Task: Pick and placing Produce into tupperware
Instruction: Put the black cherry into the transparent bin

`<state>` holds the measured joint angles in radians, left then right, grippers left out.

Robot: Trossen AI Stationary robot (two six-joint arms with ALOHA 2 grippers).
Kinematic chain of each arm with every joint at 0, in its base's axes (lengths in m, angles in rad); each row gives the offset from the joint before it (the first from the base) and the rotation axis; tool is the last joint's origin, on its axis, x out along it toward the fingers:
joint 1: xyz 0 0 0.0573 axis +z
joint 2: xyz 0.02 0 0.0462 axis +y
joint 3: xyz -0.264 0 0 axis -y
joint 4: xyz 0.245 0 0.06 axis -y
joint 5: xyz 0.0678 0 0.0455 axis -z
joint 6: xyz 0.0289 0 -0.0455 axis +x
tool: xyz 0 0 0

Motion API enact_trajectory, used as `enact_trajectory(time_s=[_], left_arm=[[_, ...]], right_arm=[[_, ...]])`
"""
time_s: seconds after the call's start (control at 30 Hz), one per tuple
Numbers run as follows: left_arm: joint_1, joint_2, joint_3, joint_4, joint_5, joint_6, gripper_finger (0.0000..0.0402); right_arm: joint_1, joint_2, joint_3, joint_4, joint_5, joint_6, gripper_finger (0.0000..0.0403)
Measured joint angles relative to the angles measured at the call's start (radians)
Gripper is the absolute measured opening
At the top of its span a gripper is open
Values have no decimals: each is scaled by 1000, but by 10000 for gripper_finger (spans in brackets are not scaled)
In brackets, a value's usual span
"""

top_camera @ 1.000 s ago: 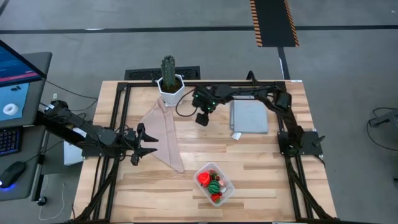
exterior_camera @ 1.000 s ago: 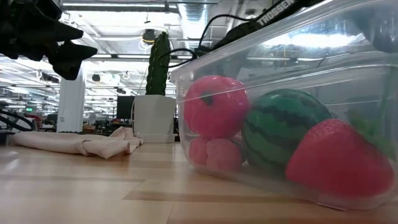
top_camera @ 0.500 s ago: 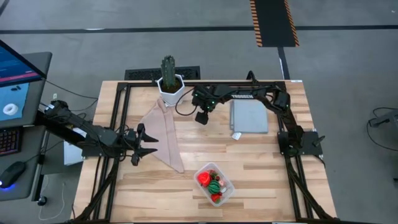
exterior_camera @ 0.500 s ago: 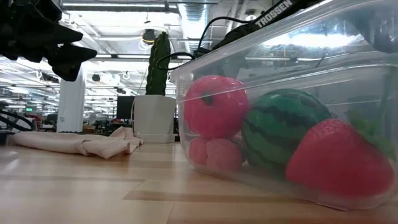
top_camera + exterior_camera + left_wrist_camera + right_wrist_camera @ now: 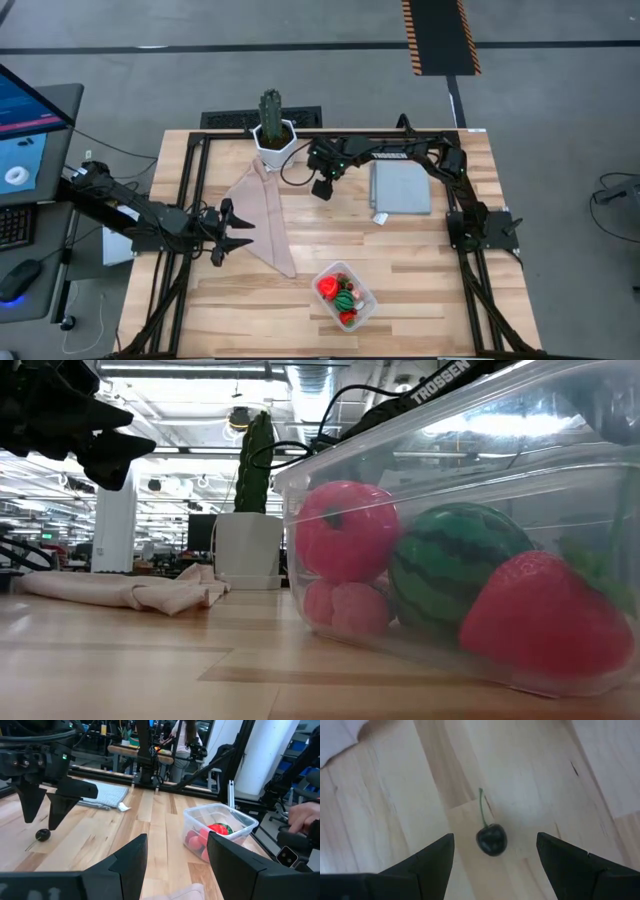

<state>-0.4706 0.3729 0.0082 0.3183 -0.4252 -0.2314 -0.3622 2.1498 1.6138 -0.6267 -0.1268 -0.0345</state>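
Near the back of the tabletop (image 5: 420, 270), just right of the cactus (image 5: 271, 108) in its white pot (image 5: 273, 146), the right gripper (image 5: 322, 190) hangs over the wood with its fingers spread apart. Its wrist view shows a dark cherry (image 5: 491, 839) w/ a thin stem lying on the boards directly below, between the two fingers (image 5: 427, 861) and not touched by them. The left wrist view shows the same cherry (image 5: 43, 834) on the wood under that gripper (image 5: 47, 812).

Toward the front edge sits the clear container (image 5: 345, 295), holding a red tomato-like piece (image 5: 345, 531), a green striped ball (image 5: 447, 565), a strawberry (image 5: 545, 617) and a small pink berry (raspberry-like) (image 5: 343, 606); it is well apart from the cherry.

The left gripper (image 5: 238, 232) waits at the left side, over the edge of a beige cloth (image 5: 265, 213), fingers apart and holding nothing. A grey mat (image 5: 400, 187) lies at back right. A person's hand (image 5: 304, 815) shows beyond the tabletop in the left wrist view.
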Motion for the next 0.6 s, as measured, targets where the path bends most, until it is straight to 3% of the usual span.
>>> enact_trajectory(time_s=[0.6], left_arm=[[0, 0, 0, -1, 1, -15, 195]], right_arm=[[13, 21, -3, 7, 68, 8, 291]])
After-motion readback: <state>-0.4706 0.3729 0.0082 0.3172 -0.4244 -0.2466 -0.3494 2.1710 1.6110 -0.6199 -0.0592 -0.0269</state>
